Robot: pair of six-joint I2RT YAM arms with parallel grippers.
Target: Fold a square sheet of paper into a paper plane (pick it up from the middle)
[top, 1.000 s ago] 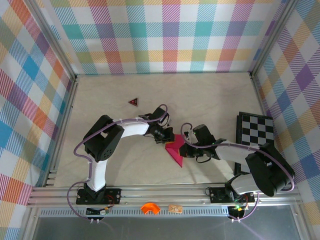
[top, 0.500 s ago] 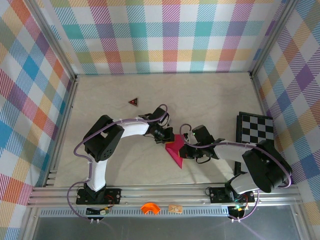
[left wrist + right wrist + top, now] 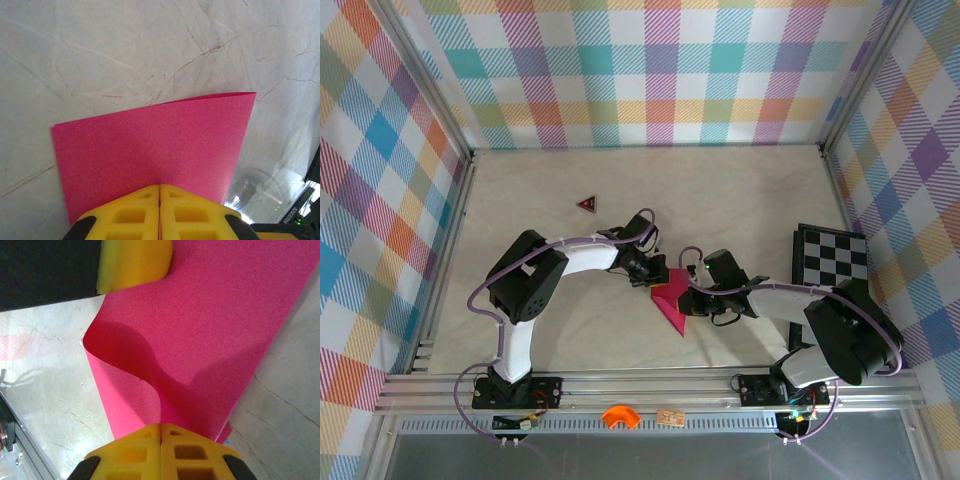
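Paper [image 3: 670, 305] of magenta-pink colour, partly folded, sits at the middle of the table [image 3: 740, 200], between both arms. The left gripper [image 3: 159, 192] has its yellow fingers pressed together on one edge of the sheet. The right gripper [image 3: 161, 430] pinches another edge, where one layer curls upward. Both grippers are near each other.

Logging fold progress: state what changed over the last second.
The right arm's elbow swung slightly leftward early on, then stopped. The left tool and right tool stayed shut on the pink paper, which barely shifted. The left arm, checkerboard and red triangle are unchanged.
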